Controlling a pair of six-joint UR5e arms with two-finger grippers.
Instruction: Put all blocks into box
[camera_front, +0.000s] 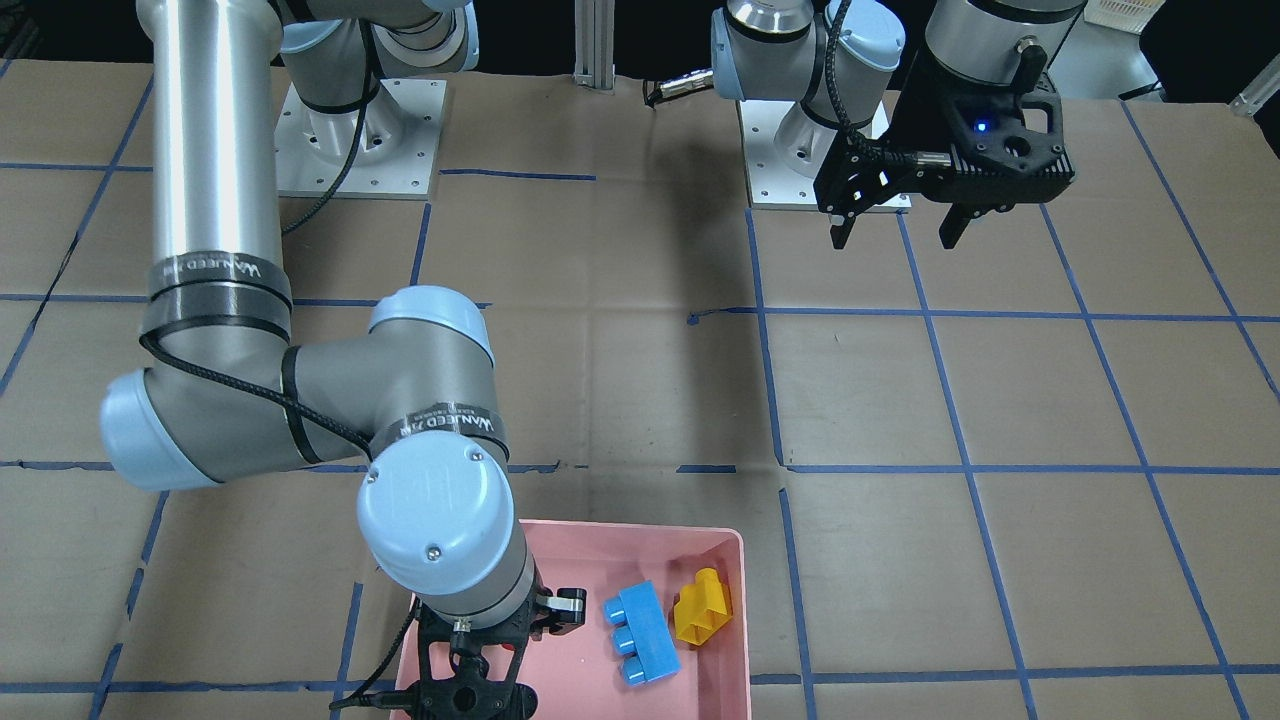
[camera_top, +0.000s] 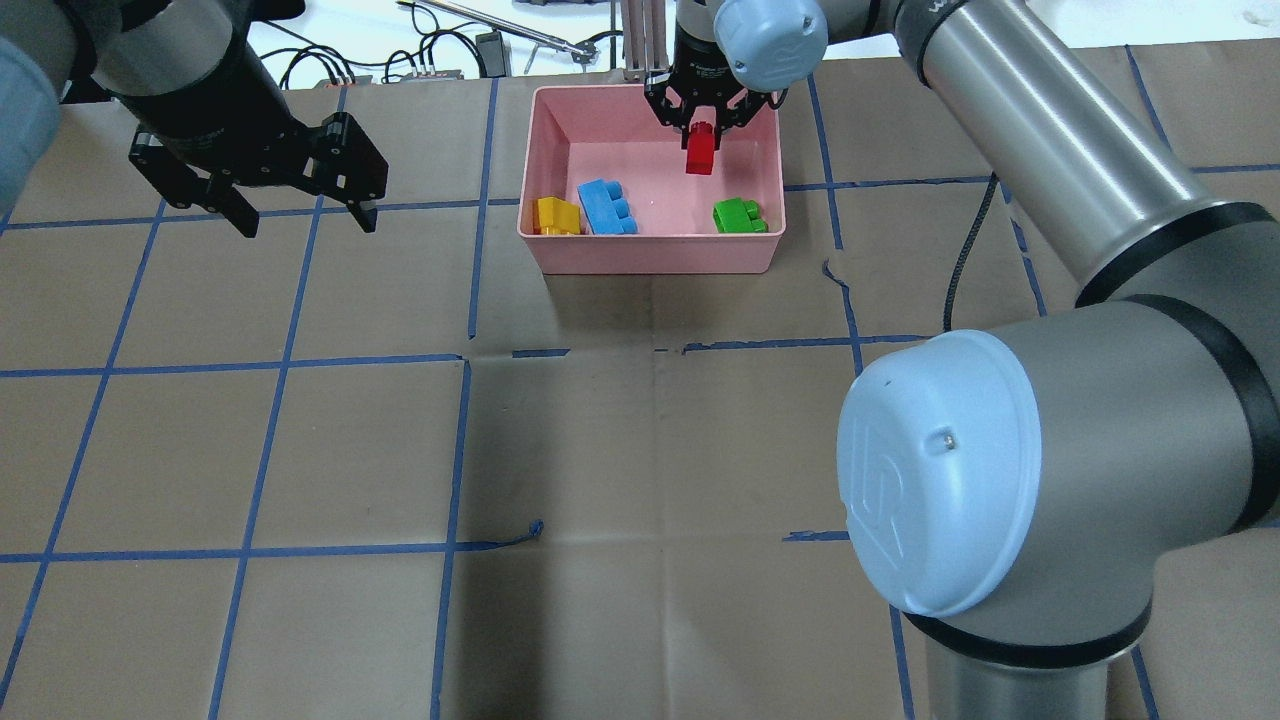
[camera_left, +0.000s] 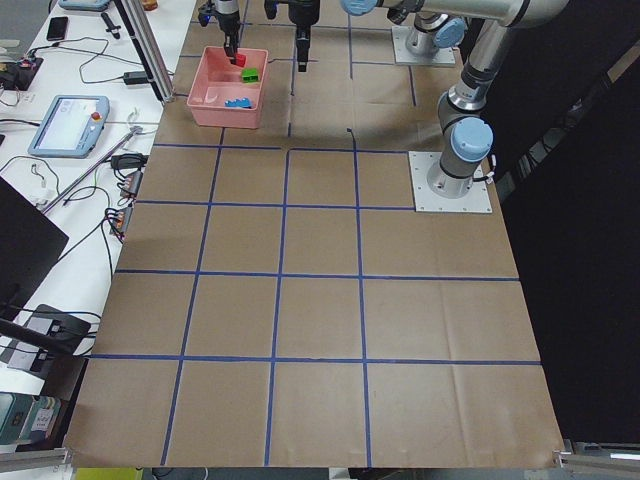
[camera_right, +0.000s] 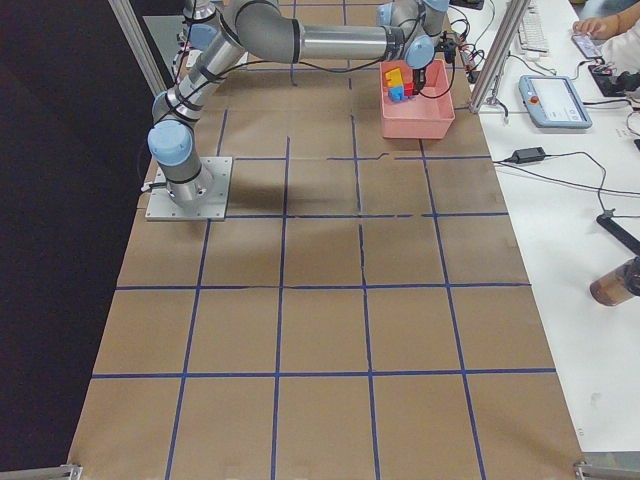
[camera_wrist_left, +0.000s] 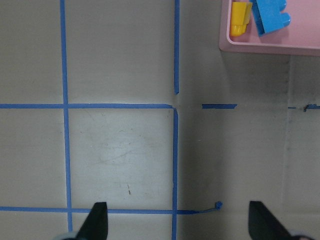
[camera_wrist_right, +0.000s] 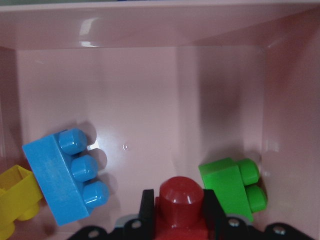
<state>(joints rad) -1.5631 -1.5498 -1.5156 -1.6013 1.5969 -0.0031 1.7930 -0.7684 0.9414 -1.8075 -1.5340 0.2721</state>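
A small red brick (camera_wrist_right: 181, 200) is clamped in the right pincer (camera_top: 702, 128), above the floor of the pink tray (camera_top: 650, 255) near its far wall. A green brick (camera_top: 738, 215), a blue brick (camera_top: 607, 207) and a yellow brick (camera_top: 557, 216) lie along the tray's near wall. The left pincer (camera_top: 307, 225) hangs spread wide over the table (camera_top: 640, 450), well apart from the tray.

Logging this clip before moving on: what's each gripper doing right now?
Left gripper: open, holding nothing.
Right gripper: closed on the red block, over the pink box.
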